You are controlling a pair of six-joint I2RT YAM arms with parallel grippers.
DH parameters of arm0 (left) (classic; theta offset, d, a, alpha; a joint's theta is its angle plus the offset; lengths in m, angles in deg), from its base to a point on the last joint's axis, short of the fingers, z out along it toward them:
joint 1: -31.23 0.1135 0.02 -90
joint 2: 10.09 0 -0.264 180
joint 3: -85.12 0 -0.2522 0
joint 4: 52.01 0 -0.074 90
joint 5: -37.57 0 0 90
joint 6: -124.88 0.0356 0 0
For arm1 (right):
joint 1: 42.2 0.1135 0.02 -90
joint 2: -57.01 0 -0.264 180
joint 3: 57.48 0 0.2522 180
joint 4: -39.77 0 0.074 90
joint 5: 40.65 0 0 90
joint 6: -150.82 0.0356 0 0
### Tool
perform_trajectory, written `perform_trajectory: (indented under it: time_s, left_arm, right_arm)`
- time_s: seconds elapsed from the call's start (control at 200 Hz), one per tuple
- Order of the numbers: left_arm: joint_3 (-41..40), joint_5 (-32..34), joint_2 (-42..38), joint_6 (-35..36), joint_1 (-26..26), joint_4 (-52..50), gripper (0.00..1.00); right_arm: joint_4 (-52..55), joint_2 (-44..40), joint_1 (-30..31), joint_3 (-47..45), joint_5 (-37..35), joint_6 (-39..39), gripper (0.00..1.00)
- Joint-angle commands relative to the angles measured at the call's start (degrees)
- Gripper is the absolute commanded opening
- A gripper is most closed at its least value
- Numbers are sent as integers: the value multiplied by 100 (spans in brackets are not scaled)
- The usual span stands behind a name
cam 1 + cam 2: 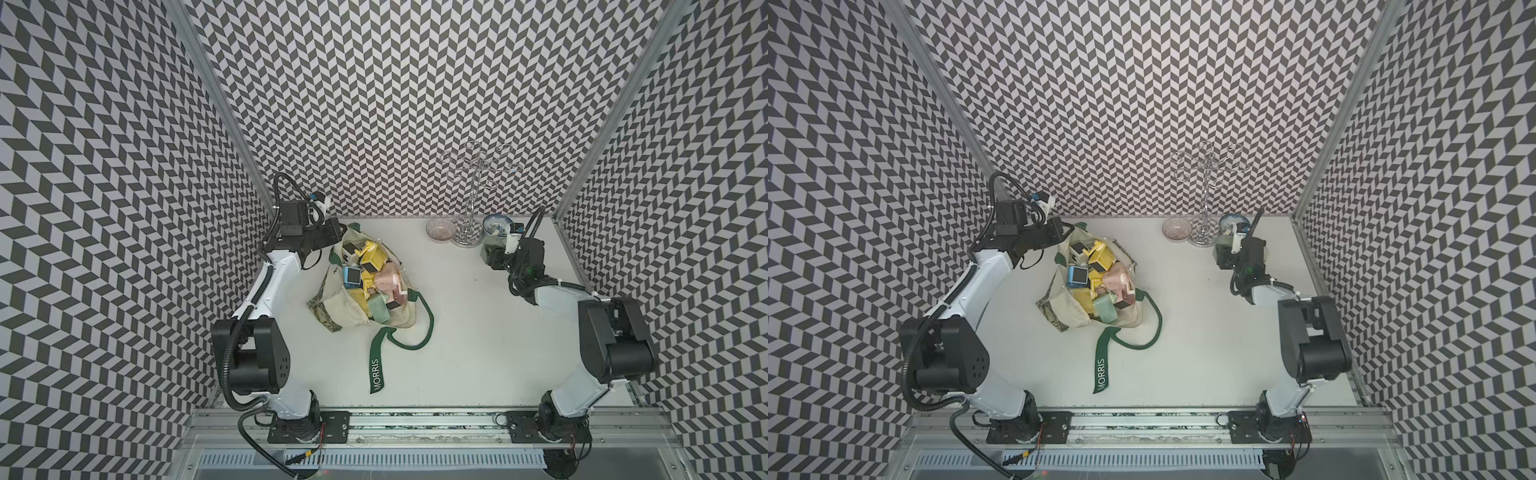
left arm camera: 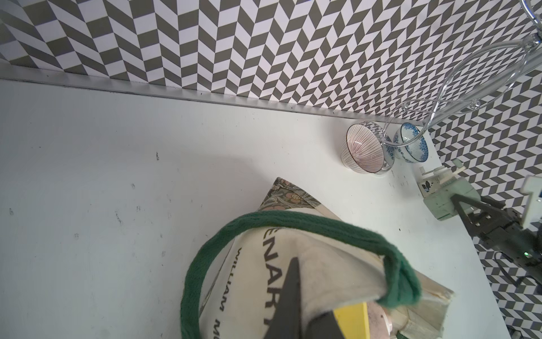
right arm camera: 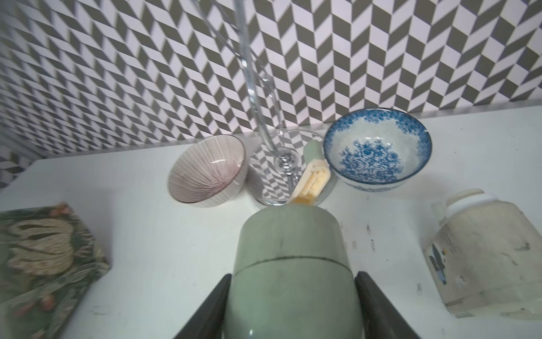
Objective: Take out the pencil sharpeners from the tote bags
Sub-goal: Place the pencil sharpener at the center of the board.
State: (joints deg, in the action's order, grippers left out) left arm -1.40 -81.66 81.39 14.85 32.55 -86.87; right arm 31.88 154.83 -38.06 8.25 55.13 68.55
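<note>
Herringbone walls box in the white tabletop (image 1: 478, 332). My left end effector (image 2: 302, 299) pinches the rim of the tote bag (image 1: 353, 309), I judge to hold its mouth open over the pencil sharpeners (image 1: 374, 270) heaped inside. My right end effector (image 3: 293, 277) clamps a green sharpener (image 3: 290, 234) near the blue bowl (image 3: 378, 146), likely for setting down. My right wrist view plainly shows a beige sharpener (image 3: 484, 249) already out beside it; I cannot pick it out in the top views.

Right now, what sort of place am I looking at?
Probably a purpose-built robot test cell: chevron-patterned walls box in a white table, and the left arm and right arm are bolted to an aluminium rail.
</note>
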Motion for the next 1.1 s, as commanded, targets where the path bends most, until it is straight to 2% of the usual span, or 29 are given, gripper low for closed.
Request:
perform_trajectory:
  time_s: [0.0,0.34,1.096]
  left_arm:
    - [255,-115,-436,13,136,631,0]
    - [254,-124,-411,10,161,632,0]
    - [246,-118,-393,8,175,634,0]
  right_arm:
    - [-288,206,-180,468,-165,-266,22]
    - [-89,943,-440,984,-221,-775,22]
    - [-266,1363,-572,903,-49,-1235,27]
